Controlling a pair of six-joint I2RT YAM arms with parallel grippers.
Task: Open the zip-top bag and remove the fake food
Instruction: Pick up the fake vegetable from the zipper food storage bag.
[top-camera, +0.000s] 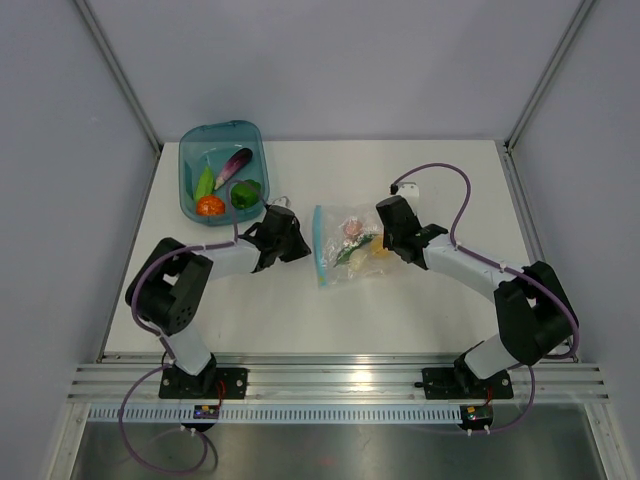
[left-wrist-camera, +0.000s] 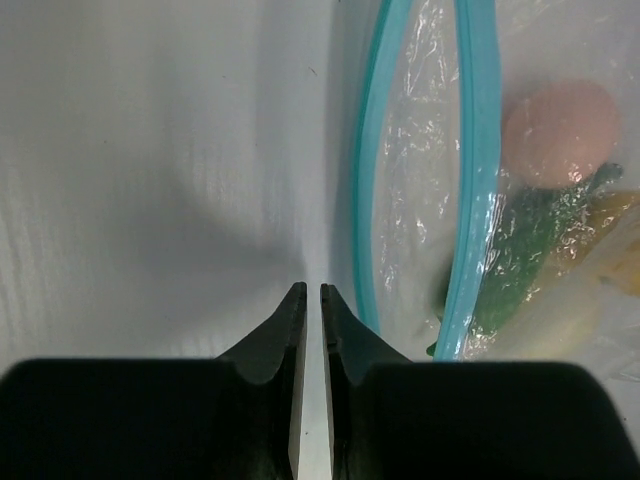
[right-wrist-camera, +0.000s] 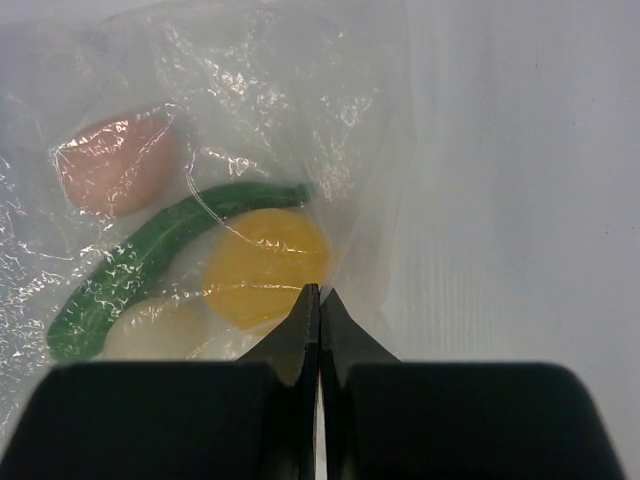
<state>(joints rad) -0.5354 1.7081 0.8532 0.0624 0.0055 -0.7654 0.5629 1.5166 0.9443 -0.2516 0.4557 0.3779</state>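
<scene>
Bag (top-camera: 345, 262) lies flat mid-table between my two pincers, mouth toward my left side. The zip strip (left-wrist-camera: 478, 150) shows as two teal lines standing apart, so I judge the mouth open and the job now is getting the food out.

My left pincer (left-wrist-camera: 308, 300) sits just outside that mouth. Its fingers are parted by only a sliver, table (top-camera: 440, 310) showing through the slit, nothing in it. My right pincer (right-wrist-camera: 312, 298) is pressed fully together, tips right at the bag's sealed end beside the lemon (right-wrist-camera: 265, 260). Whether a fold of film is caught there, I cannot tell.

Inside are the lemon, a pod (right-wrist-camera: 130, 270), an egg (right-wrist-camera: 160, 325) and a pink piece (right-wrist-camera: 115, 165), bunched together.

To do this well, I'd want the right side anchoring the film so the bag can't slide. I'd spread the left fingers wider before going in, and enter between the two strips, not over the upper one. The pod's end reaches up to the strip, so it looks the easiest first pick.

In the way is the slack, crinkly film itself, which could get pinched along with a piece.

Far left, well apart from the bag, the tub (top-camera: 190, 165) holds an eggplant (top-camera: 234, 165), a tomato (top-camera: 210, 206) and a pepper (top-camera: 245, 194).
</scene>
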